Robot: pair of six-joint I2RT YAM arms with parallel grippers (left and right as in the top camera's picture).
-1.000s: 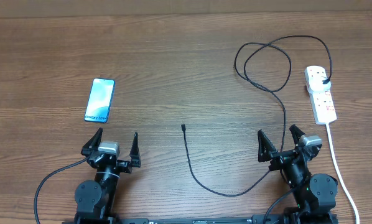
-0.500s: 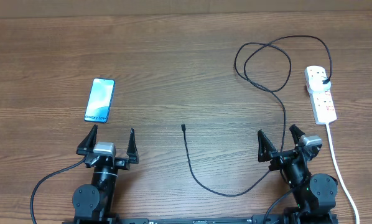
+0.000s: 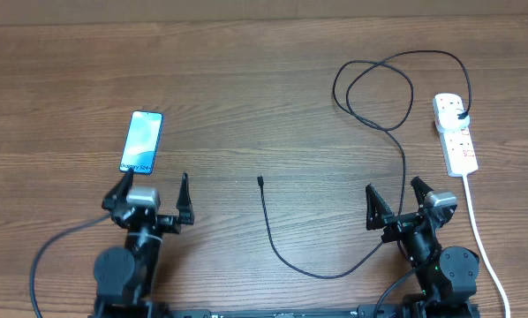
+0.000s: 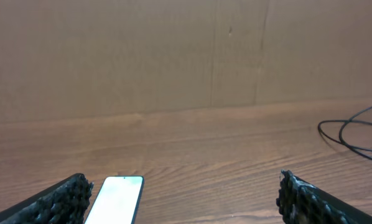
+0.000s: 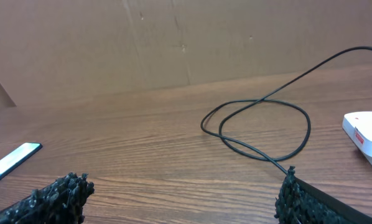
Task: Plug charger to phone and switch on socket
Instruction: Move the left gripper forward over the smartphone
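Currently left gripper and right gripper stand wide open, holding nothing. The phone lies just beyond the left one; charger tip centre; socket far right. Risk: the thin connector may slip when pinched, misaligning insertion.

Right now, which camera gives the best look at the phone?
The overhead view: the phone lies whole in frame, blue screen up. The left wrist view shows it washed-out white and cut off at the bottom edge. The right wrist view catches only a thin sliver at far left.
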